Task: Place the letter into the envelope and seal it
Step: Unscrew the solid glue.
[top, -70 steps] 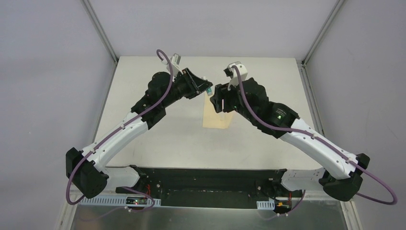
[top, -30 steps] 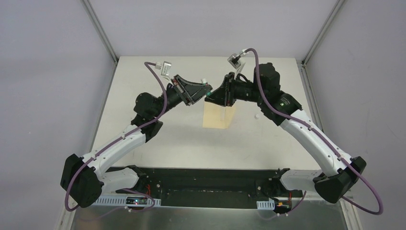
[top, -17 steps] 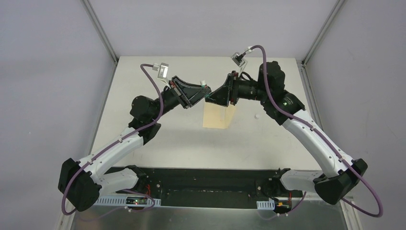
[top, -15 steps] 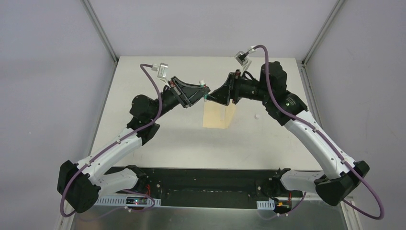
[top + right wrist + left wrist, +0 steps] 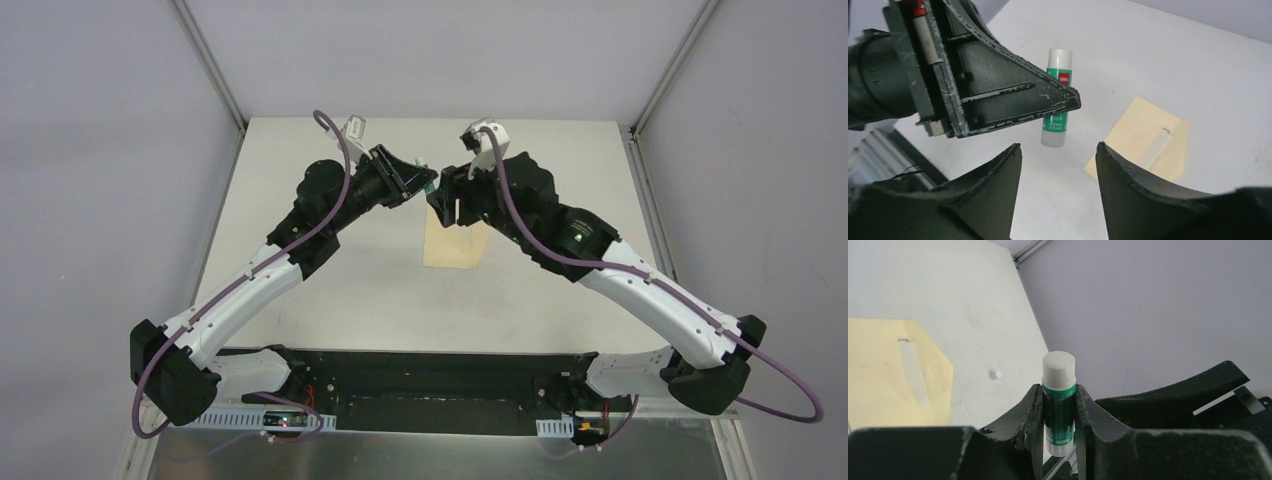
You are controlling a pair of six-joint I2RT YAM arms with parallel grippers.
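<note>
My left gripper [image 5: 1059, 390] is shut on a white-and-green glue stick [image 5: 1059, 400], held up above the table. In the top view the glue stick [image 5: 430, 187] hangs between the two wrists. My right gripper [image 5: 1058, 146] is open and empty, its fingertips just short of the stick's [image 5: 1056, 100] lower end. The yellow-tan envelope [image 5: 452, 250] lies flat on the table below both grippers, with a pale strip [image 5: 915, 375] on its face. The envelope [image 5: 1143, 135] also shows to the right of the right fingers. The letter is not in view.
A small white cap [image 5: 995, 374] lies on the table [image 5: 330, 260] to the right of the envelope; the right arm hides it in the top view. Grey walls close the table in at the back and on both sides.
My right gripper has closed slightly and risen a little, still near the glue stick's lower end. The left arm has shifted slightly, still holding the stick.
</note>
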